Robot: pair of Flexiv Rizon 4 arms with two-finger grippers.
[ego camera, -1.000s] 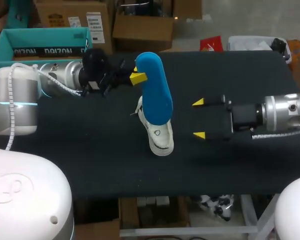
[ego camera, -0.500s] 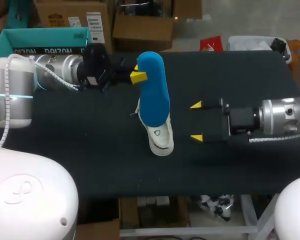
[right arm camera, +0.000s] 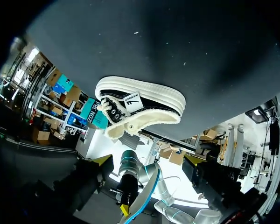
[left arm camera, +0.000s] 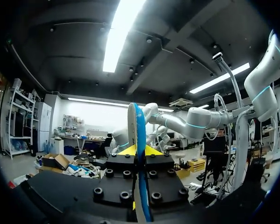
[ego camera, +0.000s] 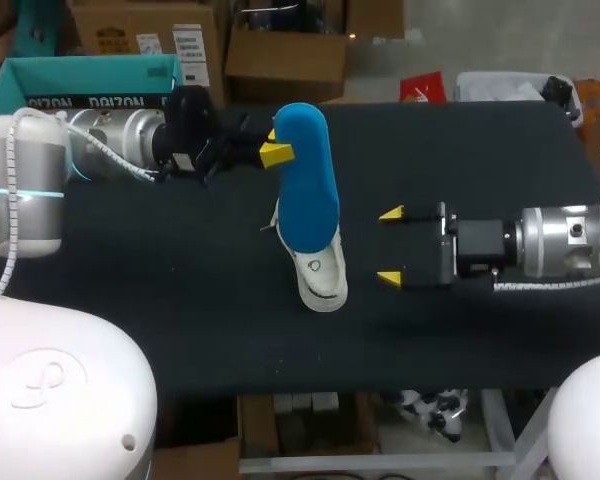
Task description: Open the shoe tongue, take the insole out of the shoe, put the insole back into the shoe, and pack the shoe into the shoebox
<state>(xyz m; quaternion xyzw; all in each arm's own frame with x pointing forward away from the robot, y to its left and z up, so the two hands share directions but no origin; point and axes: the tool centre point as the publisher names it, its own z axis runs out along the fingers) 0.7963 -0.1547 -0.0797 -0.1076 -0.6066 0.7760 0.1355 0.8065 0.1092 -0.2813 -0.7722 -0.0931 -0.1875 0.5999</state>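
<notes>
- The left gripper [ego camera: 271,151] is clenching on the blue insole [ego camera: 306,180]. It is grasping the insole near one end, with one yellow-tipped finger on each side.
- In the left wrist view the insole [left arm camera: 139,135] is standing edge-on between the two fingers of the left gripper [left arm camera: 139,150] and is reaching out past the yellow tips.
- In the head view the lower end of the insole is overlapping the shoe [ego camera: 317,272]. In the right wrist view the insole [right arm camera: 141,200] is showing apart from the shoe [right arm camera: 140,105], with a gap between them.
- The shoe is lying on the black desk [ego camera: 200,300], near its middle. It is having a black upper, a thick white sole and a pale fleecy lining at the opening.
- The right gripper [ego camera: 390,246] is hanging just beside the shoe, on the right side of it, and is pointing toward it. Its fingers are spread apart, released, and are holding nothing.
- In the right wrist view the shoe is lying ahead of the right gripper [right arm camera: 147,161], not between its fingers.
- The teal shoebox [ego camera: 80,85] is standing at the far left corner of the desk, behind the left arm and well apart from the shoe.
</notes>
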